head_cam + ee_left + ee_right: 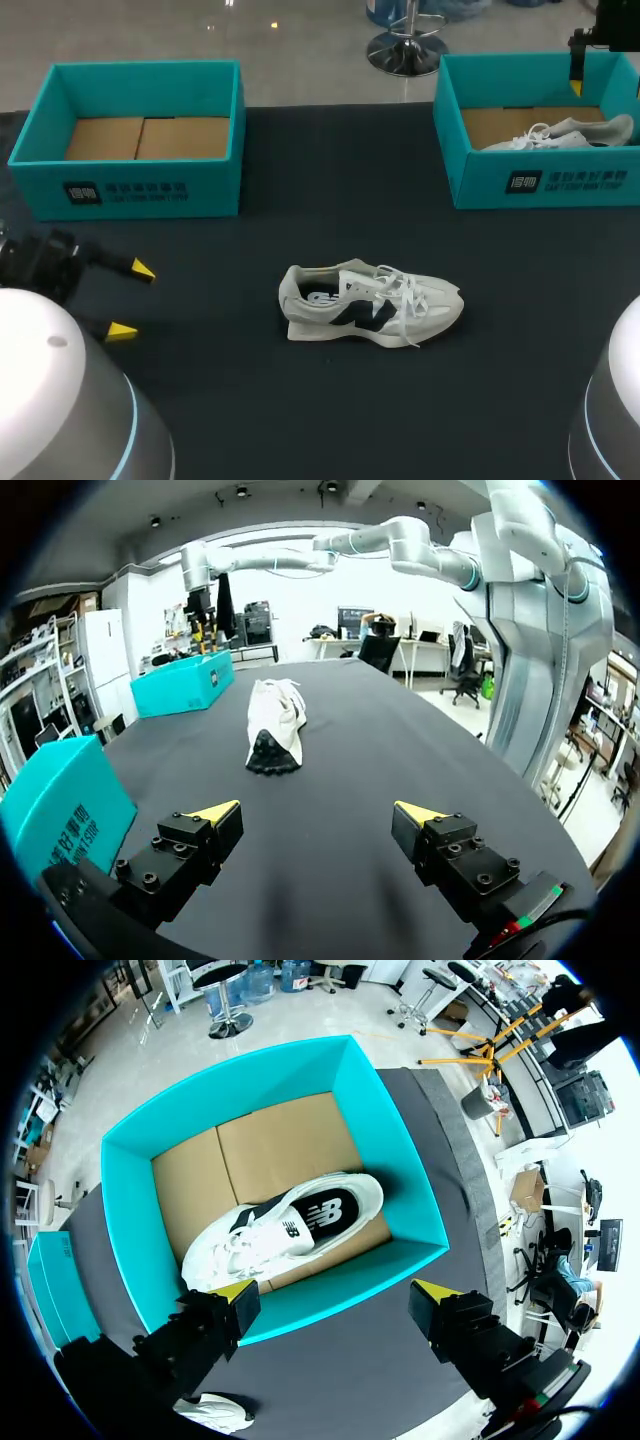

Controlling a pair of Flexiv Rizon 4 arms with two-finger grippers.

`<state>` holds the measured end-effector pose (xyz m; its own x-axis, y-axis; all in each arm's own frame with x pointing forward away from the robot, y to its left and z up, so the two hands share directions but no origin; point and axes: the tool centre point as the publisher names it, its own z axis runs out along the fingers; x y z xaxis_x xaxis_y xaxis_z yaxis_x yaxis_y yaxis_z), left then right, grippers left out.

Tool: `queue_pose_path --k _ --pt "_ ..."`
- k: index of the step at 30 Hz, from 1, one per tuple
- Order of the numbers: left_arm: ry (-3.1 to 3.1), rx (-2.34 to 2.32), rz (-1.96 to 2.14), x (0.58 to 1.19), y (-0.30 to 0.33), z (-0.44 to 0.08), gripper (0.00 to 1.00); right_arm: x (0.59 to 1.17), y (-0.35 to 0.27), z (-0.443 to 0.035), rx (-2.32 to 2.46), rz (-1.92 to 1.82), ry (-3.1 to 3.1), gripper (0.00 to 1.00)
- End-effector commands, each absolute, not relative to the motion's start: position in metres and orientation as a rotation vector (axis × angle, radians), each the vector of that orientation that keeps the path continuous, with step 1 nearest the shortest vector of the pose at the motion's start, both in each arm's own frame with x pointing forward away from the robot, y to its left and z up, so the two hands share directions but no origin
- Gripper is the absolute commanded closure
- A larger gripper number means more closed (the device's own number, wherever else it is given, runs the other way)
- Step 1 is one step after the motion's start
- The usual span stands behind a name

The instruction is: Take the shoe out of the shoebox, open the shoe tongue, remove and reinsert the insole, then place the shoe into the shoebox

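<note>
Looks like the taking-out step: right jaws hang wide open, empty, above the shoe [290, 1222] in its box [340, 1285]; left jaws open too. Next, lower and grip.

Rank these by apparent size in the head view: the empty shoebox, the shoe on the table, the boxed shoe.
1. empty shoebox
2. shoe on the table
3. boxed shoe, though it sits farther away and the right shoebox wall hides part, so unsure.

Dark lettering beside a square logo on left shoebox [125, 190], right shoebox [565, 182], hardly legible
</note>
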<state>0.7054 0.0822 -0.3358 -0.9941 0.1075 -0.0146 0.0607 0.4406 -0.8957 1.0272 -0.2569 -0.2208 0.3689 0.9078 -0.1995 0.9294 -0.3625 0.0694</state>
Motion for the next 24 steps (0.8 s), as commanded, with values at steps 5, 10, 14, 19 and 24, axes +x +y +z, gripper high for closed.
queue_pose_path --k 5,10,14,19,24 --pt "-2.430 -0.115 1.768 0.717 0.079 -0.355 0.00 1.026 -0.257 -0.221 2.453 -0.185 1.663 0.00" --pt "-2.449 -0.096 1.743 0.715 0.077 -0.357 0.00 1.026 -0.257 -0.221 2.453 -0.185 1.663 0.00" --pt "-2.472 -0.069 1.742 0.712 0.076 -0.358 0.00 1.026 -0.257 -0.221 2.453 -0.185 1.663 0.00" --pt "-2.504 -0.048 1.736 0.708 0.075 -0.363 0.00 1.026 -0.257 -0.221 2.453 -0.185 1.663 0.00" --pt "-2.521 -0.036 1.723 0.708 0.060 -0.376 0.00 1.026 -0.257 -0.221 2.453 -0.185 1.663 0.00"
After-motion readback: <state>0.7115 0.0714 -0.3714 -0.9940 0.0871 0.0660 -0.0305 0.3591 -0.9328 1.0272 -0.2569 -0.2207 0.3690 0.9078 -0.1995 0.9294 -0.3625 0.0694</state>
